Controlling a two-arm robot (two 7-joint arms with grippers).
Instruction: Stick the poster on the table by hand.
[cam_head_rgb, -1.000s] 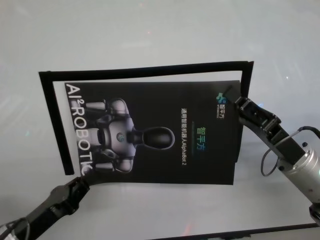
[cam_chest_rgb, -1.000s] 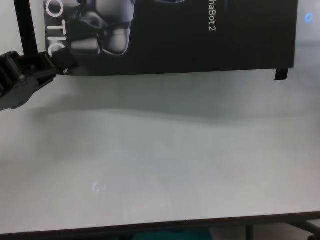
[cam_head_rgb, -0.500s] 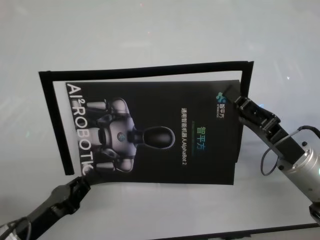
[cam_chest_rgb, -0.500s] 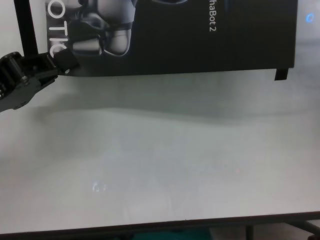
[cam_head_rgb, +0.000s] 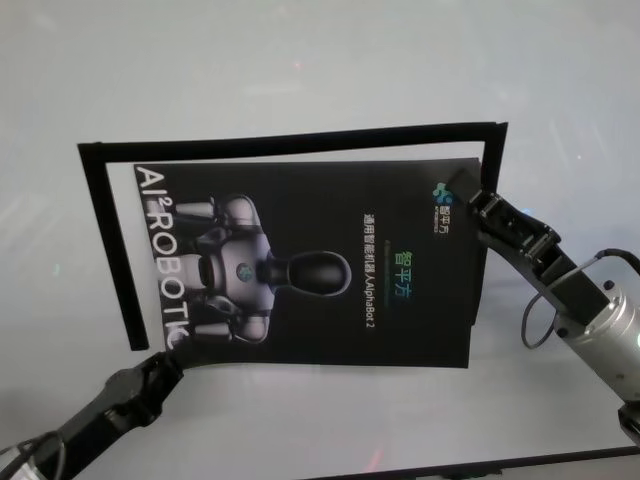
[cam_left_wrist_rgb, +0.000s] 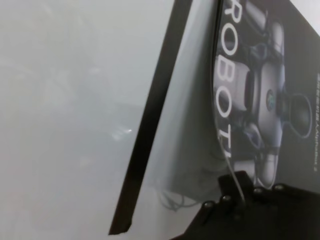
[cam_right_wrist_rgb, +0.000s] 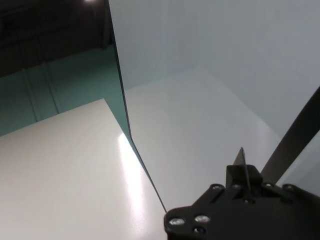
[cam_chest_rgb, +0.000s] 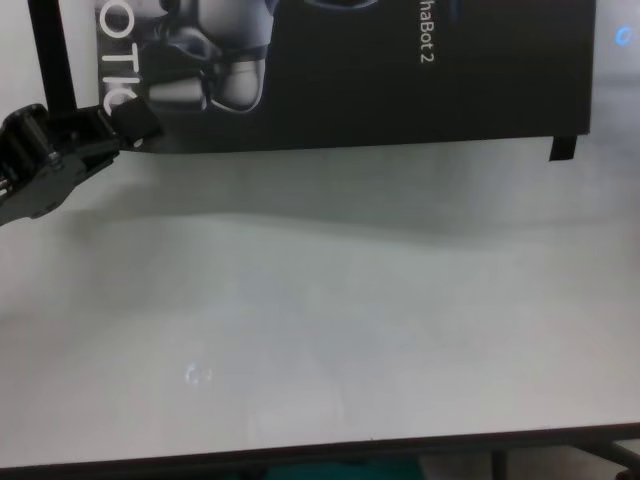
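I see the poster (cam_head_rgb: 310, 265) barely shifted above the bench (cam_head_rgb: 300, 80) since earlier; left tool (cam_head_rgb: 160, 368) and right tool (cam_head_rgb: 472, 198) each stay clamped on a corner, so sticking remains pending.

This looks like a robotics lab or demonstration space, not a home. The work surface is a wide, plain pale table (cam_head_rgb: 300, 60) with a thin dark edge. The right wrist view shows a teal-green floor (cam_right_wrist_rgb: 65, 85) beyond that edge, past the jaws, and dim, bare dark surroundings farther off. The poster (cam_head_rgb: 320, 265) held just above the table is promotional print: a grey-white robot picture, a company logo, and lettering reading "ROBOTIC" and "AlphaBot 2". Black tape lines (cam_head_rgb: 290, 142) mark out a frame on the tabletop beside it.
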